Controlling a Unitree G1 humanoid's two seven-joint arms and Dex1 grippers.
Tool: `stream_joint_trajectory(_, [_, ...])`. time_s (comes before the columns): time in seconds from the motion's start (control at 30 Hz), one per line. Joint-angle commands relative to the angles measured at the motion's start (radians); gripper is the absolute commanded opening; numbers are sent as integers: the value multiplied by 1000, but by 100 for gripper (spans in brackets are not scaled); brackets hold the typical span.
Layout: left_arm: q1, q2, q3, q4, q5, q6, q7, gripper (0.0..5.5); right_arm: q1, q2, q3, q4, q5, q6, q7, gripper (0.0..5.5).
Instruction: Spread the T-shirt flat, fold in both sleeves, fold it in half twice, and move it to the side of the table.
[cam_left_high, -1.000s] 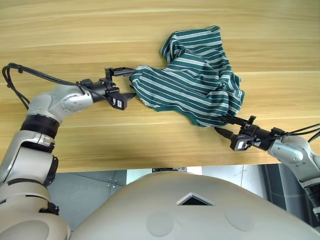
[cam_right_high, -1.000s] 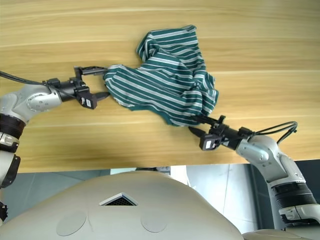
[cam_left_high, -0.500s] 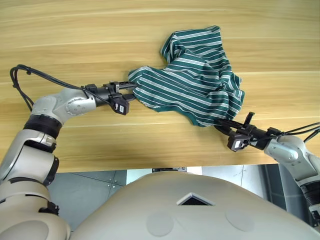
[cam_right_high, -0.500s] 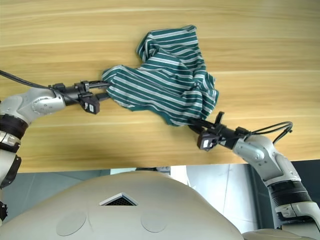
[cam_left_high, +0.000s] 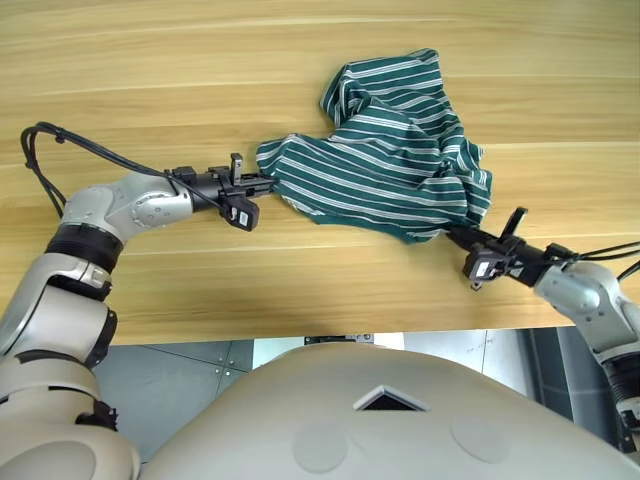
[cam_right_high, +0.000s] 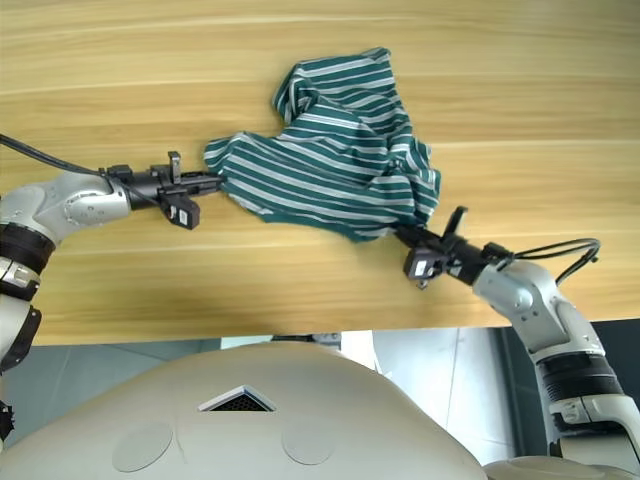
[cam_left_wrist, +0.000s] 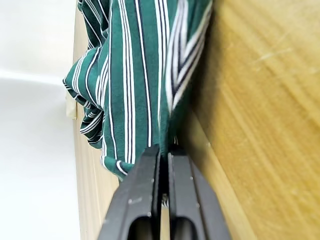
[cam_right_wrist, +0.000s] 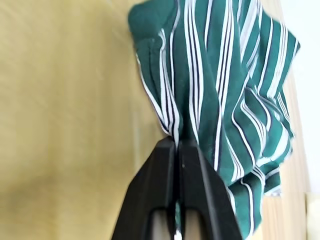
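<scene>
T-shirt: You have the green, white-striped T-shirt (cam_left_high: 385, 150) lying crumpled on the table, in the upper middle of the head views and a little right of centre. It is bunched, not flat, with one lobe running towards the top of the frame.
T-shirt's lower edge: It runs as a fairly taut line from the left tip down to the lower right corner, strung between your two grippers.
Left gripper (cam_left_high: 262, 183): At centre left of the frame, its fingers are pressed together on the shirt's left tip. The left wrist view shows the striped cloth pinched between the two black fingers (cam_left_wrist: 142, 185).
Right gripper (cam_left_high: 455, 233): At lower right of the frame, near the table's front edge, it is clamped on the shirt's lower right corner. The right wrist view shows its fingers (cam_right_wrist: 155, 190) closed with fabric coming out from between them.
Change: A second ago your left gripper stood spread wide and your right one half open beside the cloth, and half a second ago they were closing on it. The right one now sits farther right and a little higher in the frame, and the sagging lower hem has been drawn out straighter.
Table (cam_left_high: 150, 60): Light wood grain, lying bare around the shirt.
</scene>
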Motion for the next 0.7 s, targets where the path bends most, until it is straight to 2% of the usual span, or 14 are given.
stream_joint_trajectory(0.03, [55, -2, -31, 53, 45, 33, -30, 0, -29, 15, -19, 11, -6, 23, -14, 0])
stream_joint_trajectory(0.27, [-33, -56, 51, 80, -133, -31, -35, 0, -143, 40, -65, -23, 68, 39, -7, 0])
stream_joint_trajectory(0.47, [-158, 16, 248, -18, -671, -103, -174, 0, -535, 166, -179, -92, 214, 102, -121, 0])
stream_joint_trajectory(0.6, [-232, 80, 456, -145, -1013, 10, -253, 0, -652, 146, -329, -71, 334, 136, -161, 0])
stream_joint_trajectory(0.7, [-236, 136, 550, -216, -1011, 40, -281, 0, -623, 86, -389, -67, 410, 138, -78, 0])
